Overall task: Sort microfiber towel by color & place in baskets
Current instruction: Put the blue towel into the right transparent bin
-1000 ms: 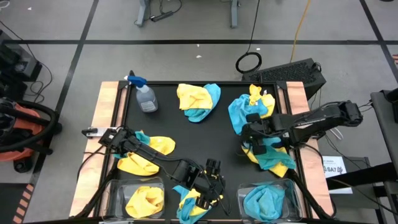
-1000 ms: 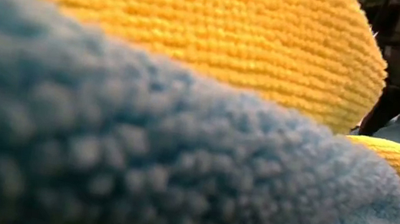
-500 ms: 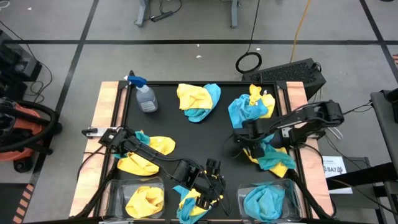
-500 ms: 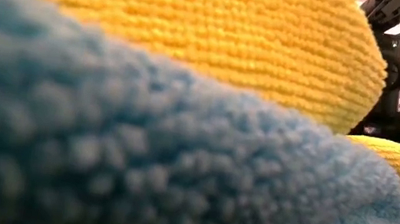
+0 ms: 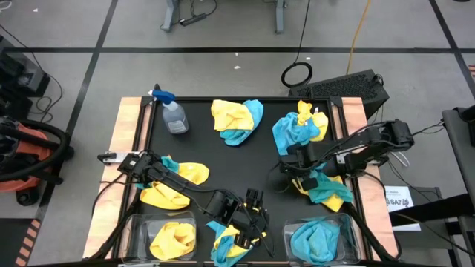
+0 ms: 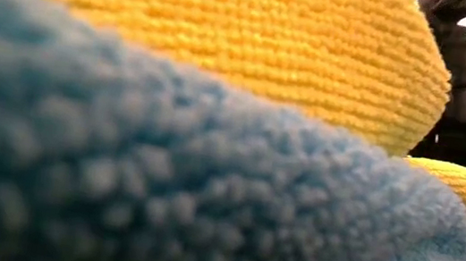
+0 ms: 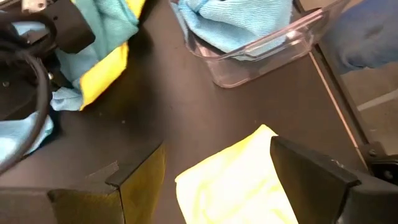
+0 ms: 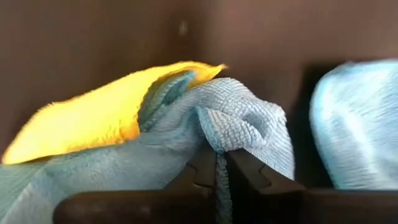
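Note:
Mixed piles of yellow and turquoise microfiber towels lie on the black table (image 5: 223, 163). My right gripper (image 5: 292, 176) is down at the right-hand pile (image 5: 326, 187), shut on a blue towel (image 8: 236, 124) that lies against a yellow one (image 8: 87, 130). My left gripper (image 5: 252, 215) stands open near the front edge over a yellow and blue pile (image 5: 231, 243); a yellow towel (image 7: 230, 186) lies between its fingers, and I cannot tell whether they touch it. The left basket (image 5: 141, 237) holds a yellow towel, and the right basket (image 5: 349, 230) holds a blue one. My right gripper pinches a raised fold of the blue towel (image 8: 217, 146) between its two fingers. It points almost straight down, its arm reaching in from the table's right. The rest of the towel lies slack on the pile, beside the yellow towel.
A clear spray bottle (image 5: 172, 115) stands at the far left. Two more mixed piles lie at the far middle (image 5: 237, 120) and far right (image 5: 299, 127), another at the left (image 5: 174, 185). Towels right at the lens fill the low view.
My right gripper has moved toward the near edge and down onto the right-hand pile. My left arm has kept still.

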